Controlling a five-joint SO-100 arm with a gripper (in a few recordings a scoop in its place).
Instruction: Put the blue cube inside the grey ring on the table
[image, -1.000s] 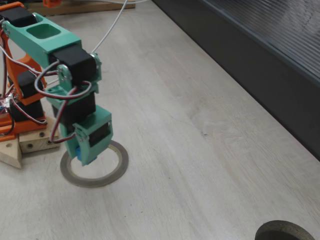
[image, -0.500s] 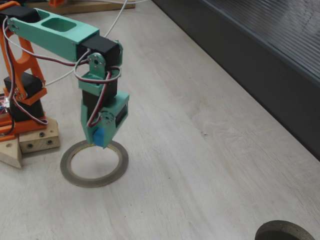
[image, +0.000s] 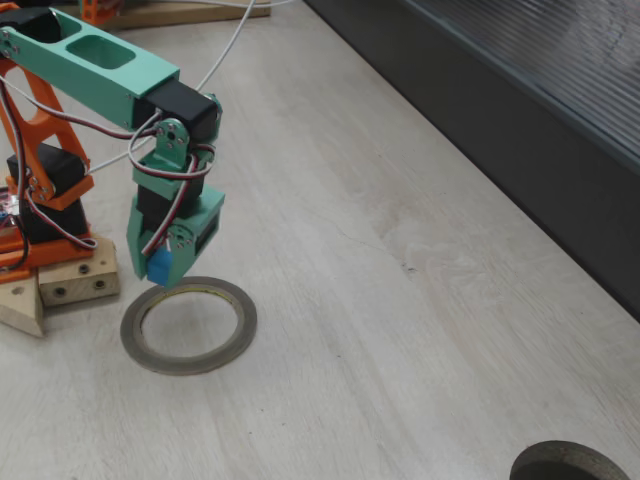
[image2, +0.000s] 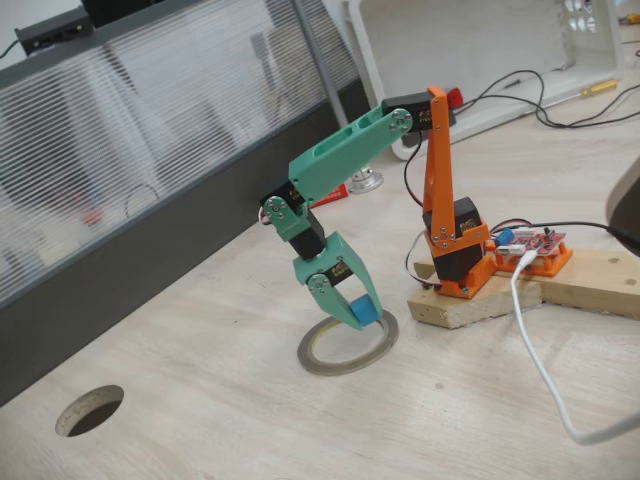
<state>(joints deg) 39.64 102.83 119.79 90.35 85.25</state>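
The blue cube (image: 158, 265) (image2: 366, 316) is held between the green fingers of my gripper (image: 162, 268) (image2: 362, 315), which is shut on it. Gripper and cube hang above the table (image: 380, 300), over the near-arm rim of the grey ring (image: 188, 325) (image2: 348, 346). The ring lies flat on the pale wood surface with its wide opening bare. The cube is clear of the table in both fixed views.
The arm's orange base (image: 40, 190) (image2: 450, 240) stands on a wooden block (image: 60, 285) (image2: 500, 290) beside the ring. A round hole with a dark rim (image: 570, 465) (image2: 90, 410) sits in the table farther off. A dark wall (image: 520, 130) borders the table. A white cable (image2: 540, 370) trails near the base.
The gripper held the cube above the ring a second ago, then shifted left toward the base, hanging over the ring's rim now.
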